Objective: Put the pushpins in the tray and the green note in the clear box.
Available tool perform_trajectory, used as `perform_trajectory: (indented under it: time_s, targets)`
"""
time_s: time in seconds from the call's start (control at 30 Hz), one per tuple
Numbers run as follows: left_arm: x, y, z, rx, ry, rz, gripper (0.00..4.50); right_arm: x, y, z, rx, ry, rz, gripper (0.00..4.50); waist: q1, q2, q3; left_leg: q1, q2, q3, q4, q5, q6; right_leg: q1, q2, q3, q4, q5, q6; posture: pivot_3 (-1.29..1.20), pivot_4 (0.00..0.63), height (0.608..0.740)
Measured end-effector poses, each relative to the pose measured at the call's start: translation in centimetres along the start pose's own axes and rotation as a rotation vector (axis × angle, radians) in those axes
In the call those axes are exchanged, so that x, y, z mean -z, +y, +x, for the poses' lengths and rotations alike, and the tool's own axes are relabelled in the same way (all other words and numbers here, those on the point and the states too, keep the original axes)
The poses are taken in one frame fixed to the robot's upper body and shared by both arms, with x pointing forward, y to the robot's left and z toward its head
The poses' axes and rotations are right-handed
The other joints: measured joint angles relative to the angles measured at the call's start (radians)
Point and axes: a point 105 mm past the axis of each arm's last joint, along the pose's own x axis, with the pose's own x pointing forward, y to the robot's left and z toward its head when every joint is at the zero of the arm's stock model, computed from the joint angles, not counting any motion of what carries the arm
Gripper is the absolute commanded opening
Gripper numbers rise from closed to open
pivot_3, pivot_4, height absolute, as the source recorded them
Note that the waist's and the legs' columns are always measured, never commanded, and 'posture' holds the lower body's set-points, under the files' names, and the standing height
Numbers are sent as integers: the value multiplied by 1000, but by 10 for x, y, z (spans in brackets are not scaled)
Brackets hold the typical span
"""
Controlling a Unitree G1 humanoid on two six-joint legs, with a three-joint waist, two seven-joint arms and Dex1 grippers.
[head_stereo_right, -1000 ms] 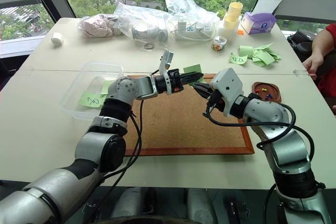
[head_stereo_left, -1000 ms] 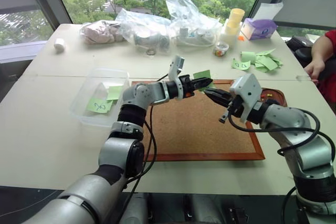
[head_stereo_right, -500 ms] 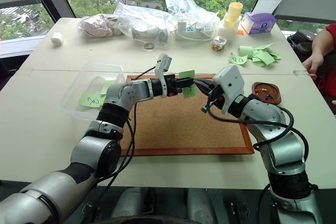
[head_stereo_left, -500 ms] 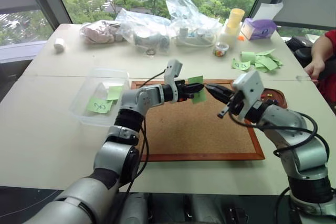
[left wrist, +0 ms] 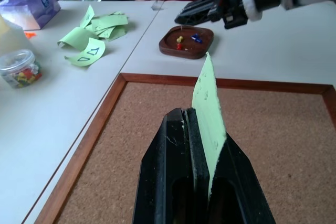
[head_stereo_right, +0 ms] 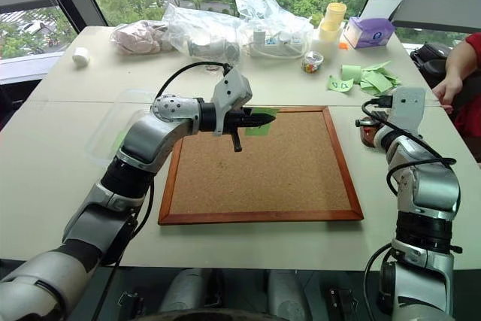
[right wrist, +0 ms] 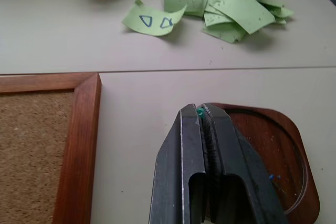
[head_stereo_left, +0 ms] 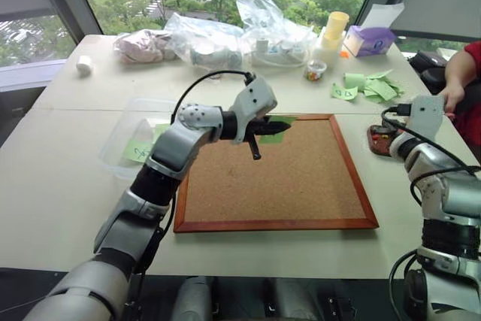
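My left gripper (left wrist: 187, 113) is shut on the green note (left wrist: 209, 98) and holds it on edge over the far part of the cork board (head_stereo_left: 285, 178). Off the board's right side, my right gripper (right wrist: 202, 112) hangs over the far-left rim of the reddish-brown tray (right wrist: 286, 140). It is shut on a tiny green-headed pushpin (right wrist: 200, 112) that shows at its tip. Yellow (left wrist: 180, 39), red and blue pushpins lie in the tray (left wrist: 168, 45). The clear box (head_stereo_left: 124, 137) sits left of the board, partly hidden by my left arm, with green slips inside.
A pile of curled green slips (head_stereo_left: 372, 86) and a small jar of pins (head_stereo_left: 316, 71) lie beyond the tray. Clear plastic bags (head_stereo_left: 225, 39), yellow cups (head_stereo_left: 334, 29) and a purple tissue box (head_stereo_left: 370, 39) line the far edge. A person's hand (head_stereo_left: 451, 97) rests at the right.
My right gripper has swung right from the middle of the board to the tray. My left gripper has rolled, still holding the green note over the board's far part.
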Motion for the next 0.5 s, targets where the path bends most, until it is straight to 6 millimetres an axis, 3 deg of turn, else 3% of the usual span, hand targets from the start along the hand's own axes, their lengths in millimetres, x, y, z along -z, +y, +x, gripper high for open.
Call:
perform_trajectory:
  time_s: [0.17,0.33,0.5]
  targets:
    - [16,-4,-2,-9,19,-48,21,6,-5,13,30,46,27,0,-3,1,0,0,1,0,0,0,0,0,1,0,1,0,0,0,150,735]
    - [15,-4,-3,-21,19,-46,21,17,-10,19,57,93,41,0,1,1,0,0,2,0,0,0,0,0,0,0,0,0,0,0,150,735]
    - [18,-6,-3,-27,26,-59,0,18,-12,19,65,96,37,2306,-2,1,0,0,2,0,0,0,0,0,1,0,1,0,0,0,150,735]
